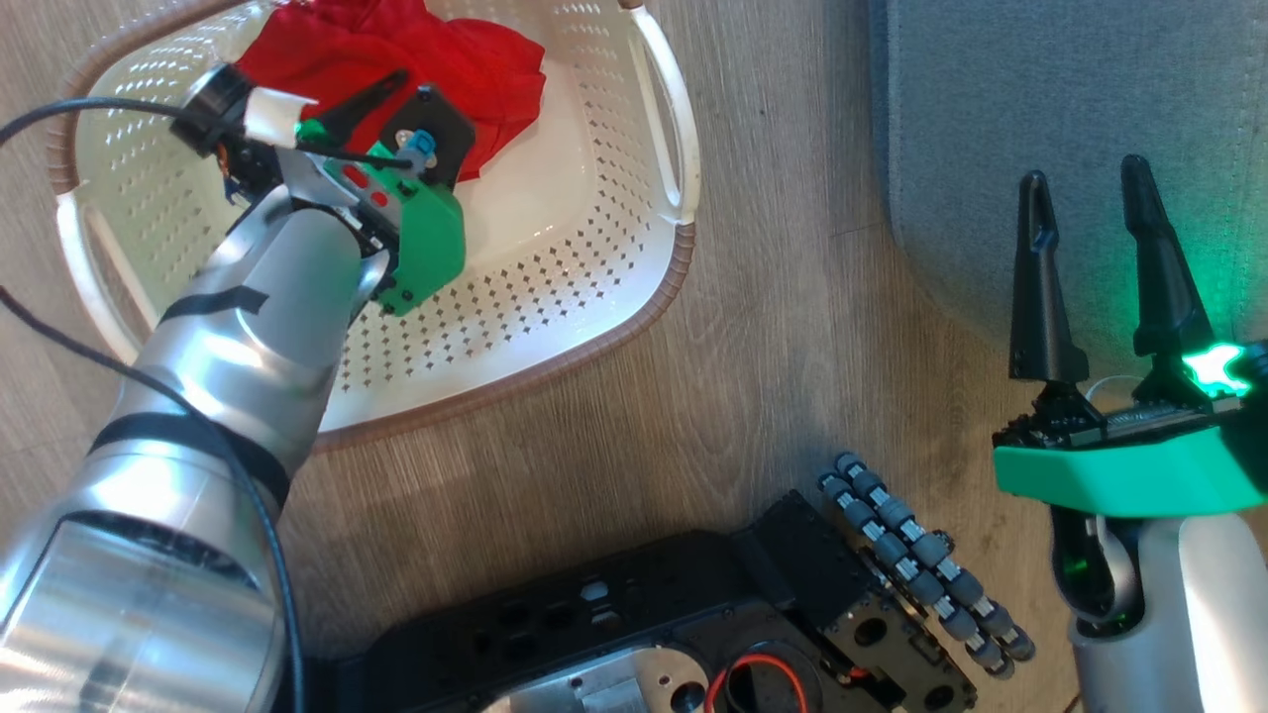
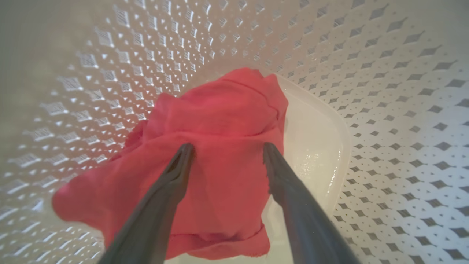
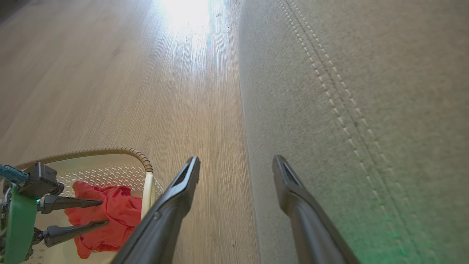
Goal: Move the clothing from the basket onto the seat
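Crumpled bright red clothing [image 1: 475, 59] lies at the far end of the cream perforated basket [image 1: 614, 337]. My left gripper [image 1: 411, 89] reaches down into the basket. In the left wrist view its open gripper [image 2: 227, 146] straddles the clothing [image 2: 220, 106], tips on or just above the fabric, inside the basket's wall [image 2: 384, 110]. My right gripper [image 1: 1085, 173] stands open and empty over the rounded corner of the grey seat [image 1: 991, 119]. The right wrist view has that gripper [image 3: 236, 159] at the edge of the seat [image 3: 366, 91], with the basket [image 3: 110, 150], clothing [image 3: 121, 209] and left gripper [image 3: 103, 212] at lower left.
The basket stands on a wooden floor [image 1: 792, 297], with a strip of floor between it and the seat. My black base with a roller wheel [image 1: 921, 564] is at the bottom. A black cable [image 1: 59, 104] loops over the basket's left side.
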{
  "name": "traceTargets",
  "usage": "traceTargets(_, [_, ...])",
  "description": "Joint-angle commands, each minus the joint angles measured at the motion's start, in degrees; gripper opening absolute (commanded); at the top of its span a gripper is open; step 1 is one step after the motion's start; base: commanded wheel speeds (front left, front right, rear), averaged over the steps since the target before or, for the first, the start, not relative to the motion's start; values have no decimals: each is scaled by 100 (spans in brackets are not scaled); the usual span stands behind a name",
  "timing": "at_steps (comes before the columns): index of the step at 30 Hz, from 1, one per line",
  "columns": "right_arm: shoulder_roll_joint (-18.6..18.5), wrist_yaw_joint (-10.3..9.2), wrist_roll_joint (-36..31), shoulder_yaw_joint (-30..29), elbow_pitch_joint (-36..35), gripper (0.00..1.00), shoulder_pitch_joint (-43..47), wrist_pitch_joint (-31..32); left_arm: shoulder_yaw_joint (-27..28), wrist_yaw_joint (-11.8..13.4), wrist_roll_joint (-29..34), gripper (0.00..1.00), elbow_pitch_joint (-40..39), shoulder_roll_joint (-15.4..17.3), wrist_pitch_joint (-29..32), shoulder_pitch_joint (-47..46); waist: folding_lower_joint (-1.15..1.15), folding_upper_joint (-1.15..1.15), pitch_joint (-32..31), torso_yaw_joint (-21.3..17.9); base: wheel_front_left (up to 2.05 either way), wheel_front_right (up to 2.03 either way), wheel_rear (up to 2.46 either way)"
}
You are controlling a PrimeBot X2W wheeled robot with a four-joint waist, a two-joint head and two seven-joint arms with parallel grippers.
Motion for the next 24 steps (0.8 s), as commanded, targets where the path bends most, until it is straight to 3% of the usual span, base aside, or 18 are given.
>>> traceTargets(1, [-21, -1, 23, 124, -171, 100, 310, -37, 29, -9, 31, 100, -19, 22, -29, 56, 0, 0, 5, -2, 0, 0, 0])
traceTargets(22, [-21, -1, -51, 122, -502, 100, 672, -37, -206, 60, -176, 100, 224, -31, 770, -64, 0, 0, 116, 35, 0, 0, 0])
traceTargets(23, [-21, -1, -57, 124, -502, 100, 668, -37, -202, 50, -199, 89, 225, -25, 790, -66, 0, 0, 120, 42, 0, 0, 0])
traceTargets(24, [-21, -1, -63, 126, -502, 100, 663, -37, -188, 33, -235, 7, 225, -25, 730, -71, 0, 0, 126, 49, 0, 0, 0])
